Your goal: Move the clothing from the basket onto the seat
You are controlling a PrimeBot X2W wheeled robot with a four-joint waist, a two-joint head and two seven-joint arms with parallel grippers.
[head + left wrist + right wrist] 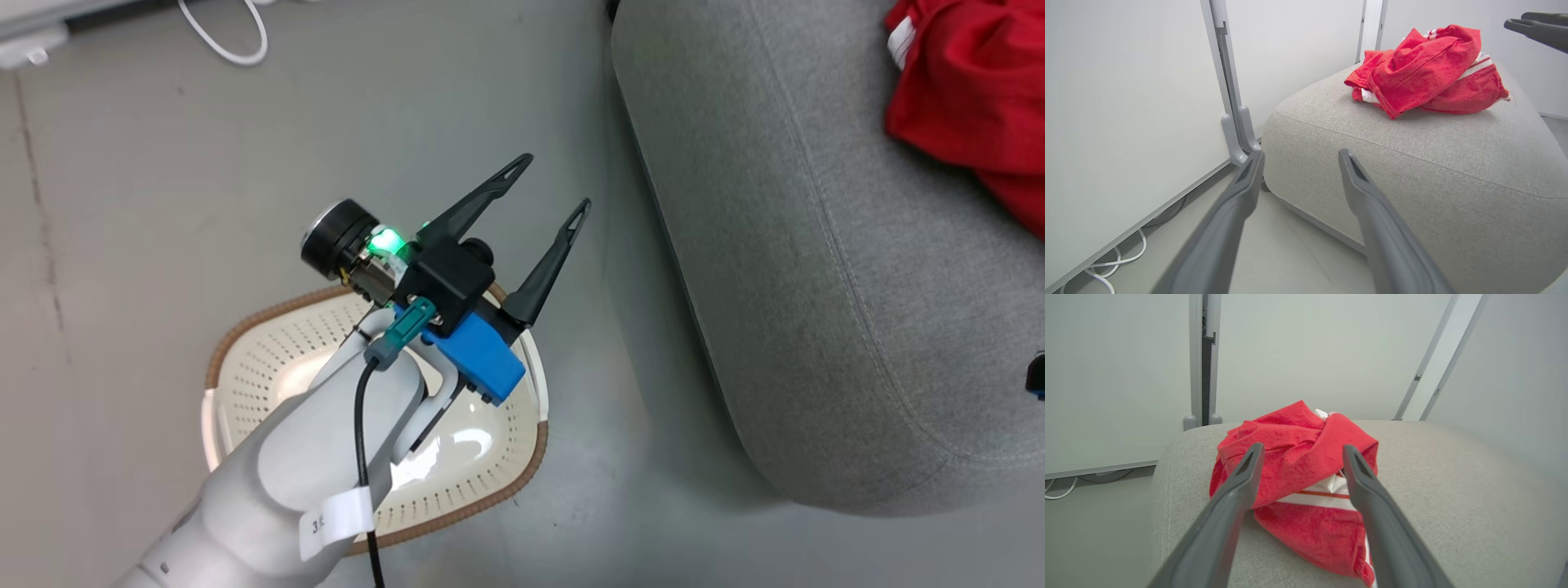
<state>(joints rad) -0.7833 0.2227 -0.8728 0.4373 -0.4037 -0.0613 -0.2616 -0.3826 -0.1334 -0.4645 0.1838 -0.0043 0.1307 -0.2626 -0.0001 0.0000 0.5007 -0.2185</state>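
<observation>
The clothing (971,90) is a heap of red fabric with white stripes lying on the grey seat (816,245), at the head view's upper right. On the floor to the seat's left stands the basket (261,314), cream with a brown rim; the part of its bottom that shows is bare. My left gripper (555,181) hangs open above the basket's far edge, holding nothing. From the left wrist, the clothing (1425,69) sits on the seat (1412,163) ahead, and my right gripper (1515,19) hovers beside the heap. My right gripper (1302,449) is open just short of the clothing (1290,428), its fingers apart from the fabric.
A white cable (237,45) loops on the grey floor at the far left. White wall panels with a grey frame post (1229,102) stand behind the seat, and cables (1118,261) run along their base. My pale left forearm (310,465) covers part of the basket.
</observation>
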